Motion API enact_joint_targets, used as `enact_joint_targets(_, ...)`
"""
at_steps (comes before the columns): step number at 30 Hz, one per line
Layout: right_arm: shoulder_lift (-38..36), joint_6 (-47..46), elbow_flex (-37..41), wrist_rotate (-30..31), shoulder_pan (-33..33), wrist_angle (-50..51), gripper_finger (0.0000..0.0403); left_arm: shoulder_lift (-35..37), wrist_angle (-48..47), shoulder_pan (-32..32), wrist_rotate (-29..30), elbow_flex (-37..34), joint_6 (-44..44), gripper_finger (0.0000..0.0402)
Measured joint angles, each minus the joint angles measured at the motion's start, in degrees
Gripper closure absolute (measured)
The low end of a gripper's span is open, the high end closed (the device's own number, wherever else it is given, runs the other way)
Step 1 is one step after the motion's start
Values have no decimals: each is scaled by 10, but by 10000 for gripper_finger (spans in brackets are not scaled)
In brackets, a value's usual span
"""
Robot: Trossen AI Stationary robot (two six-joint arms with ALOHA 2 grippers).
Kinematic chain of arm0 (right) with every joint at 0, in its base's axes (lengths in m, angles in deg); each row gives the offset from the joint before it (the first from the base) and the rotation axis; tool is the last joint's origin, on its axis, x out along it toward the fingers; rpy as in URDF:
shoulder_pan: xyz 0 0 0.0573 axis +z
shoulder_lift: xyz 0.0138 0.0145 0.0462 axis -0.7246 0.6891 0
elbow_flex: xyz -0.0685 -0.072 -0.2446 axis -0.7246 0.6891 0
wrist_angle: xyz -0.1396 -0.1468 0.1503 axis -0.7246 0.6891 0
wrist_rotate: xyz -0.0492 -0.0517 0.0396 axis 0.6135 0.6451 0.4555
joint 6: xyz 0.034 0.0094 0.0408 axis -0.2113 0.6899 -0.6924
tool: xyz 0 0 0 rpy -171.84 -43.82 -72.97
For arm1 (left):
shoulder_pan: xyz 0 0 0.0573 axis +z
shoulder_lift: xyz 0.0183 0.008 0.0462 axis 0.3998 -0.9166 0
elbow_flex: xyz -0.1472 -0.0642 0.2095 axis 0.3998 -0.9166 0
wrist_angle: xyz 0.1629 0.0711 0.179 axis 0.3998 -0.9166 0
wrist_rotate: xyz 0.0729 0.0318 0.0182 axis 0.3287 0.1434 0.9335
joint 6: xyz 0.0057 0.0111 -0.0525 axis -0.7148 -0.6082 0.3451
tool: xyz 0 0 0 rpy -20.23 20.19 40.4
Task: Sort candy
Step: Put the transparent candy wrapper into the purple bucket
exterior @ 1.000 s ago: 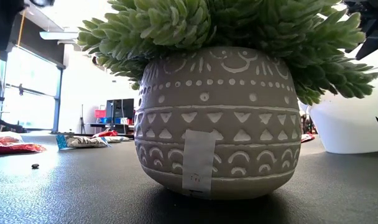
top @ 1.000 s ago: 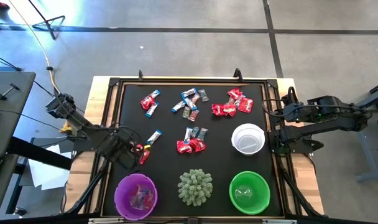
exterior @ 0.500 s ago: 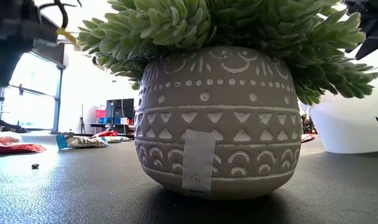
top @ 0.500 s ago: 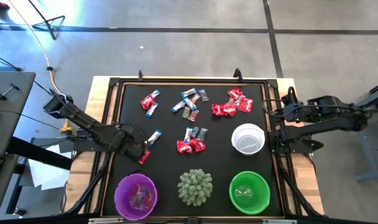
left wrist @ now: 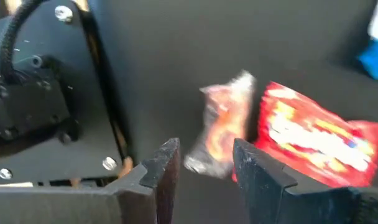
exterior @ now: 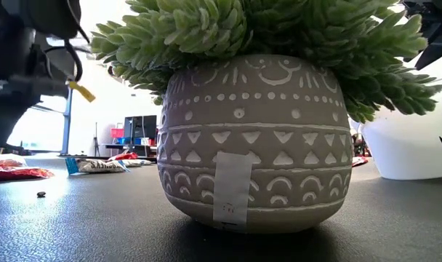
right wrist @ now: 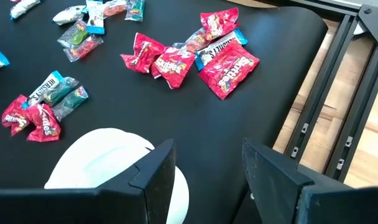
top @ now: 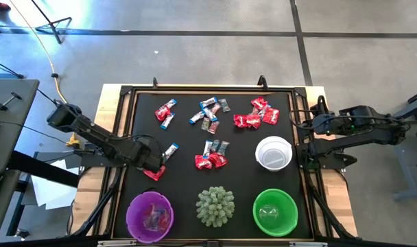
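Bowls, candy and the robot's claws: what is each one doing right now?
Purple bowl: candy inside.
Green bowl: no candy showing.
White bowl: upright, looks empty.
Candy: in loose heaps on the black mat.
Plant pot: upright between purple and green bowls.
Left gripper: open, low over a red candy and a pinkish one.
Right gripper: open, holds nothing, waiting by the white bowl.

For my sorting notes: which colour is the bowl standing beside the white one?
Green bowl; the high view shows it best.
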Motion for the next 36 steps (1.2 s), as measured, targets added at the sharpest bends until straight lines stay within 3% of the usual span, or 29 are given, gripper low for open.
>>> enact_joint_targets(12, 0, 16, 0, -2, 0, 0, 220, -1, 91, 47, -23, -30, -36, 263)
enact_joint_targets(28, 0, 32, 0, -5, 0, 0, 220, -2, 176, 70, -33, -85, -11, 265)
enact_joint_targets(32, 0, 32, 0, -6, 0, 0, 220, -2, 178, 70, -42, -85, 1, 287)
enact_joint_targets(36, 0, 32, 0, -6, 0, 0, 220, -2, 180, 70, -47, -85, 8, 334)
